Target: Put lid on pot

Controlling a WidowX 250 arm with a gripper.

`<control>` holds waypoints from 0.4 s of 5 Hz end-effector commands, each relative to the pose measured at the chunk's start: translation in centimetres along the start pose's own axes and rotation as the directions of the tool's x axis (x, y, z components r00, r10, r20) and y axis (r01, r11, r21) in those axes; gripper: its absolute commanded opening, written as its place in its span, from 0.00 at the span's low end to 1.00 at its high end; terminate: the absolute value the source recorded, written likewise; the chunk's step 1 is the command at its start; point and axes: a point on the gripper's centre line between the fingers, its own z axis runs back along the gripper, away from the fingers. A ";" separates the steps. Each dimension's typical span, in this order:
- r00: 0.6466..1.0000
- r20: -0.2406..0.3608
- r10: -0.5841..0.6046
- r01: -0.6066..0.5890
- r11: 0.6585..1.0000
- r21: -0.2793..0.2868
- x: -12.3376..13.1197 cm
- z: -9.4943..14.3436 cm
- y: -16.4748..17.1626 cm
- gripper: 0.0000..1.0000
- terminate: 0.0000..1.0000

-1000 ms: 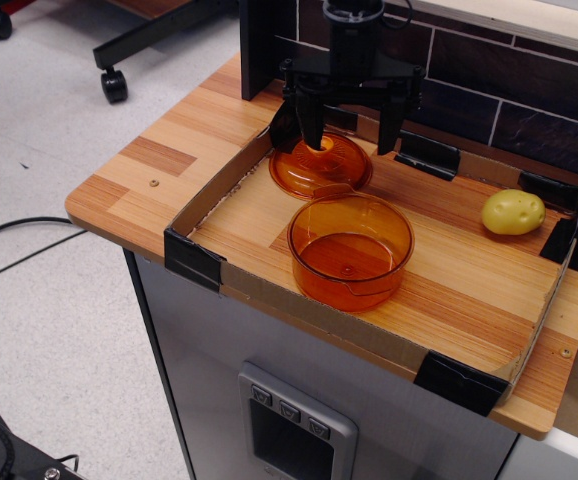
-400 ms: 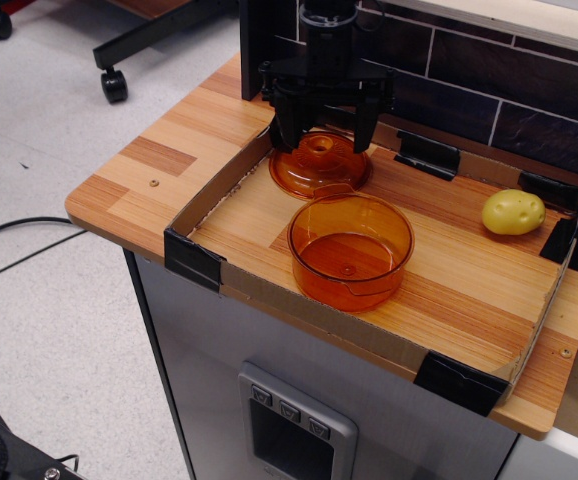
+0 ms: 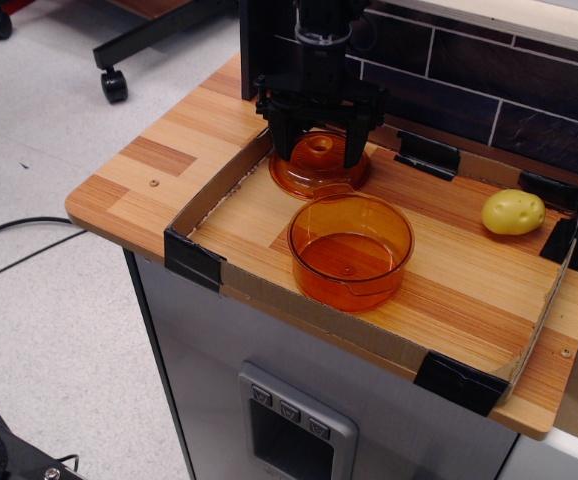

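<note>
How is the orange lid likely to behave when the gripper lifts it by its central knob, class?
The lid looks like thin translucent plastic, so it is probably light and rigid. Its glossy surface suggests it may be slippery. The knob is small and central, so the lid should hang fairly level; an off-centre grip from the gripper might tilt it.

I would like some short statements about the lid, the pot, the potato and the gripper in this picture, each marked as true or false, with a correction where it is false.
1. The lid sits on the pot. False: it lies on the tray floor behind the pot, which is uncovered.
2. The gripper is above the lid with its fingers apart, one on each side of the knob. True.
3. The potato is inside the pot. False: it lies near the tray's far right corner, and the pot is empty.
4. The pot stands upright. True.
5. The gripper is holding the lid in the air. False: the lid rests on the tray.
</note>
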 end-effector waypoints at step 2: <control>0.998 0.055 0.010 -0.009 1.000 -0.026 1.2 1.8 -0.7 0.00 0.00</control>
